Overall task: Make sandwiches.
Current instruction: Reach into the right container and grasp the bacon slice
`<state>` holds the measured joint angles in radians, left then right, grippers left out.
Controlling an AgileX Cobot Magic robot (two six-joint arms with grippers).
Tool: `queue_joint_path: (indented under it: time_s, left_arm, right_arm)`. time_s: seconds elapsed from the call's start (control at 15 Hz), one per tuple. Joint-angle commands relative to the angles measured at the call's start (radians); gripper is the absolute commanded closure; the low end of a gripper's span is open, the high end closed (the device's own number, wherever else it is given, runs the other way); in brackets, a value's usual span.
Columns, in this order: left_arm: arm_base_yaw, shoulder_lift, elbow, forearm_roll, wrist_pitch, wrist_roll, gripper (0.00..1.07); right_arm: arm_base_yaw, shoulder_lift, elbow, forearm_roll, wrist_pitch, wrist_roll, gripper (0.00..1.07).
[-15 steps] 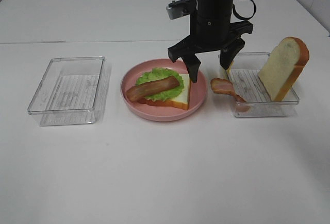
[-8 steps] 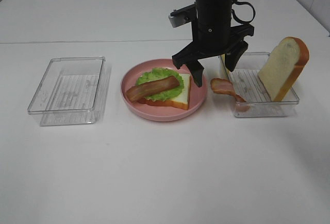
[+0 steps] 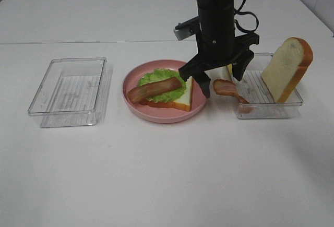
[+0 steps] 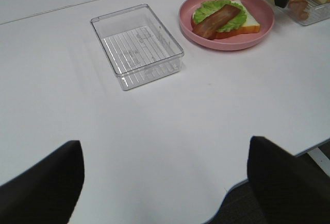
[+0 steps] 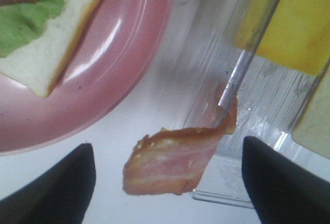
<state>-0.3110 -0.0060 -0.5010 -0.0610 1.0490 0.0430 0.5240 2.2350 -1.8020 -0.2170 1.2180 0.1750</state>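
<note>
A white bread slice (image 3: 183, 97) lies on the pink plate (image 3: 156, 116), topped with a lettuce leaf (image 3: 163, 78) and one bacon strip (image 3: 154, 90). A second bacon strip (image 3: 225, 87) hangs over the left wall of the right clear tray (image 3: 271, 109). My right gripper (image 3: 222, 81) is open, low over this strip, with one finger on each side. In the right wrist view the strip (image 5: 175, 157) lies between the open fingers (image 5: 51, 188). The tray holds an upright bread slice (image 3: 287, 69) and yellow cheese (image 5: 289, 23). My left gripper (image 4: 164, 141) is open and empty, far from the food.
An empty clear tray (image 3: 70, 91) stands left of the plate; it also shows in the left wrist view (image 4: 138, 44). The table's front edge (image 4: 268, 172) is near the left gripper.
My right gripper has moved down and a little right, from over the plate's edge to over the bacon strip at the tray wall. The food has not moved.
</note>
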Motion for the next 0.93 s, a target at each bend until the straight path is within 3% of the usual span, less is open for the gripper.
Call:
queue_joint_path:
  time_s: [0.07, 0.33, 0.6, 0.73, 0.93]
  left_arm:
    - [-0.002, -0.008, 0.001, 0.0, -0.009, 0.001, 0.25]
    - [-0.002, -0.008, 0.001, 0.0, -0.009, 0.001, 0.25]
    - [-0.002, -0.008, 0.001, 0.0, -0.009, 0.001, 0.25]
    - [-0.002, -0.008, 0.001, 0.0, -0.009, 0.001, 0.25]
    - [-0.002, -0.008, 0.001, 0.0, -0.009, 0.001, 0.25]
  right_arm:
    - [0.0, 0.03, 0.015, -0.034, 0.075, 0.021, 0.36]
    - [0.0, 0.03, 0.015, -0.11, 0.075, 0.047, 0.56]
    - [0.0, 0.03, 0.015, -0.108, 0.075, 0.047, 0.76]
    - [0.0, 0.03, 0.015, -0.106, 0.075, 0.047, 0.95]
    - [0.0, 0.03, 0.015, -0.106, 0.075, 0.047, 1.07]
